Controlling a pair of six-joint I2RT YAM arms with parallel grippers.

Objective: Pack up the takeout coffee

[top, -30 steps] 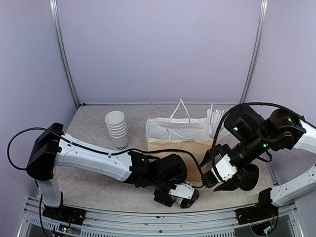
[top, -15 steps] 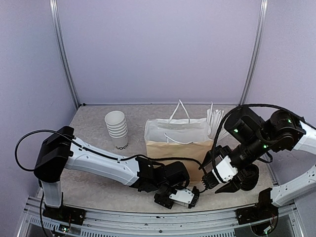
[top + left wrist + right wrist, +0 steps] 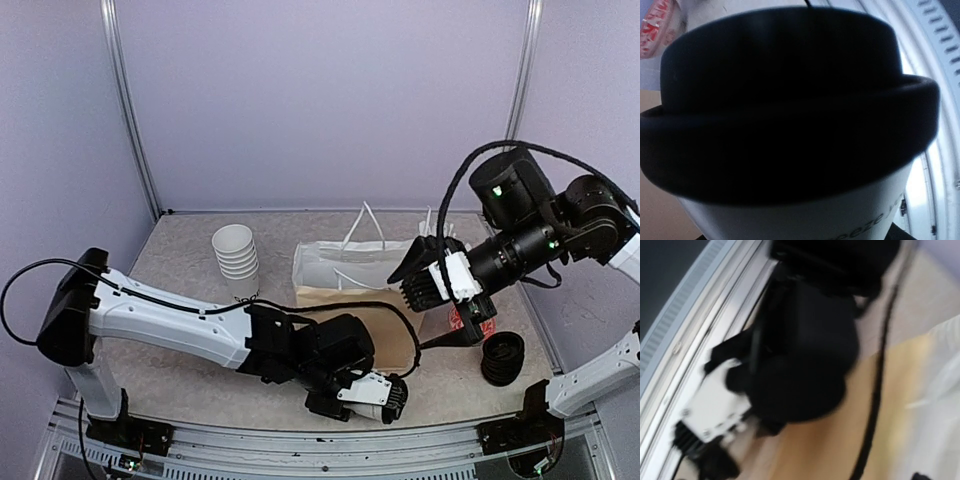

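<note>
At the near edge of the desk point(image 3: 185, 250), just in front of the brown paper bag point(image 3: 350, 300), the left hand point(image 3: 372, 392) sits low over a lidded cup point(image 3: 805, 220) of takeout coffee. Its wrist view is filled by the black lid point(image 3: 790, 100) above a strip of white wall with printed letters, so the cup lies right at the fingers. Only the tips of the fingers show, though, and I cannot tell whether they are pressed onto the cup or spread beside it. From above, the cup is partly hidden under that hand. The right hand point(image 3: 432, 300) hangs raised off the desk by the bag's right end, its fingers spread with nothing between them. The step in hand looks like taking hold of this cup to carry it to the bag. To do it well, the grip should land on the paper wall below the lid's rim, not on the lid, which could pop off. Pressure should be firm enough to lift yet light enough not to crush the wall. The cup should be carried lid-up and clear the bag's mouth and white handles point(image 3: 365, 225) before going down, while the right hand could hold the mouth wide.
</note>
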